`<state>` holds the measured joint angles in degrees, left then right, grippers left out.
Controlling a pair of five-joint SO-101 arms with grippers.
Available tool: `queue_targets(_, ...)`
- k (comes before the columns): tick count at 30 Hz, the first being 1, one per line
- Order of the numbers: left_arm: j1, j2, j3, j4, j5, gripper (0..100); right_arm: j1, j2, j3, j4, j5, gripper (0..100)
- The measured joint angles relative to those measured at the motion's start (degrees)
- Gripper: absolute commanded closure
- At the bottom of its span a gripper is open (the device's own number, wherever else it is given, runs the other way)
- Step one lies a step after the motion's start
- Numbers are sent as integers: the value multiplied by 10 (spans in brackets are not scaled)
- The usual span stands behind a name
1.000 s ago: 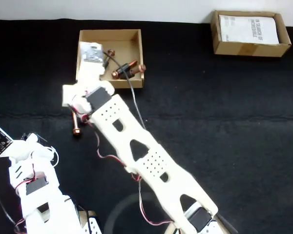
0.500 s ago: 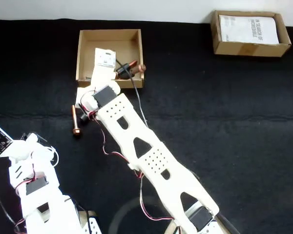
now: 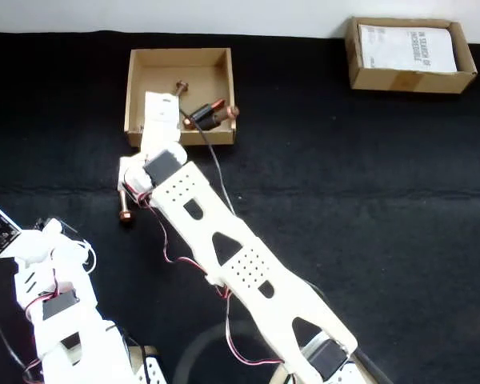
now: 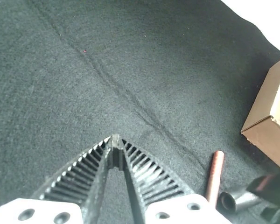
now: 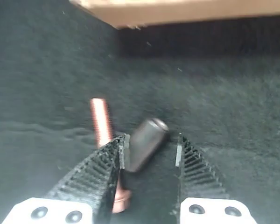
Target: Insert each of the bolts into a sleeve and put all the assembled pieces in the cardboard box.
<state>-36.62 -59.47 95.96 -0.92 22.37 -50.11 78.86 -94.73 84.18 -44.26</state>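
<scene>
Even light from above, matte black cloth (image 3: 368,200), deep shadow beneath cardboard box (image 5: 186,9)

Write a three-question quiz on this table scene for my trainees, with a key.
1. True or false: the right gripper is open, and the dark metal cylindrical sleeve lies between its fingers in the right wrist view.
2. Multiple choice: relative to the open brown cardboard box with assembled pieces in it, where is the loose copper-coloured bolt?
A. inside it
B. outside it, on the black felt table
C. balanced on its rim
3. Fill in the blank: the left gripper is ____ (open or shut).

Key: 1 true; 2 B; 3 shut.
</scene>
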Motion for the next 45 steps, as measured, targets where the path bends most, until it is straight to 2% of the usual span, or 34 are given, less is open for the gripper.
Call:
queue_targets(12,0,0,0,0,0,991,0,44,-14,-21,0,856)
queue_targets(14,0,0,0,0,0,991,0,46,-14,-22,0,890)
queue_targets(17,0,0,0,0,0,991,3,51,-14,-18,0,994)
queue_targets(28,0,0,0,0,0,991,8,53,-17,6,8,992)
queue_targets(32,0,0,0,0,0,991,29,29,-11,13,19,992)
queue_targets(35,0,0,0,0,0,991,61,-3,-10,14,61,992)
queue_targets(40,0,0,0,0,0,991,114,-101,-10,10,104,992)
queue_targets(45,0,0,0,0,0,991,149,-179,-10,25,115,992)
